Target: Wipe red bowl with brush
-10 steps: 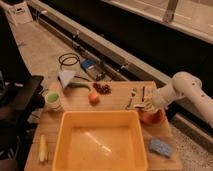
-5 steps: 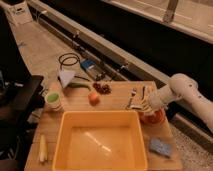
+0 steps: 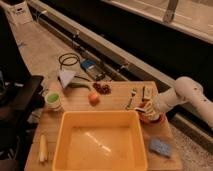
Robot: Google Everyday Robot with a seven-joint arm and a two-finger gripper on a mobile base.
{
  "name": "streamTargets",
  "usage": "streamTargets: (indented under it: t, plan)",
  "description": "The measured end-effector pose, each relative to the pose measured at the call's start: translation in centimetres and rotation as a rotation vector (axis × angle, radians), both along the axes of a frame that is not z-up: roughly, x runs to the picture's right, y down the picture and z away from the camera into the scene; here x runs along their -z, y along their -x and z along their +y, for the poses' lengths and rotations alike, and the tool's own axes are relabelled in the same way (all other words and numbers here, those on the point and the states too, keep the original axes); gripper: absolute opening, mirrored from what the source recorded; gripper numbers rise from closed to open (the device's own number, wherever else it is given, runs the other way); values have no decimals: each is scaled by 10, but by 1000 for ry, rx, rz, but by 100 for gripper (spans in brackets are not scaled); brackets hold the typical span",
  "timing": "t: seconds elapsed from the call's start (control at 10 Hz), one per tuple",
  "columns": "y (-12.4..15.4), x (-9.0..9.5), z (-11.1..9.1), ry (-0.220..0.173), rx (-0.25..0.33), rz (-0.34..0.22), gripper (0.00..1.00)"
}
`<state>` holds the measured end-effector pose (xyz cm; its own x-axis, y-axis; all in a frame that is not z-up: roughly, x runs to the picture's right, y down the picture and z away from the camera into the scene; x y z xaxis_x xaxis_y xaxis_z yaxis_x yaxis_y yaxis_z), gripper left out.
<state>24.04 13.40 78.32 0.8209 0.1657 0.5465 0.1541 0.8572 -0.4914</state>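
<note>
One arm reaches in from three o'clock; its gripper (image 3: 145, 106) sits over the red bowl (image 3: 148, 117) at the tub's (image 3: 100, 120) two o'clock corner, fingers closed, seemingly on the brush (image 3: 145, 95); fork (image 3: 132, 97) just beside.

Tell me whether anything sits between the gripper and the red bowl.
Nothing visible does. The gripper is directly over the red bowl at the table's right side, its jaws shut. The fork lies just left of it and the blue sponge lies nearer the front edge, both clear of the bowl.
</note>
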Motion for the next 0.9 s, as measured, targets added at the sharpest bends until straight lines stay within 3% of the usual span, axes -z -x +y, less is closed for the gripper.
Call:
streamTargets:
  t: [0.2, 0.5, 0.9]
  plan:
    - [-6, -6, -8, -4, -7, 13, 0]
    - [12, -22, -26, -24, 17, -12, 0]
    - [34, -21, -22, -34, 32, -55, 0]
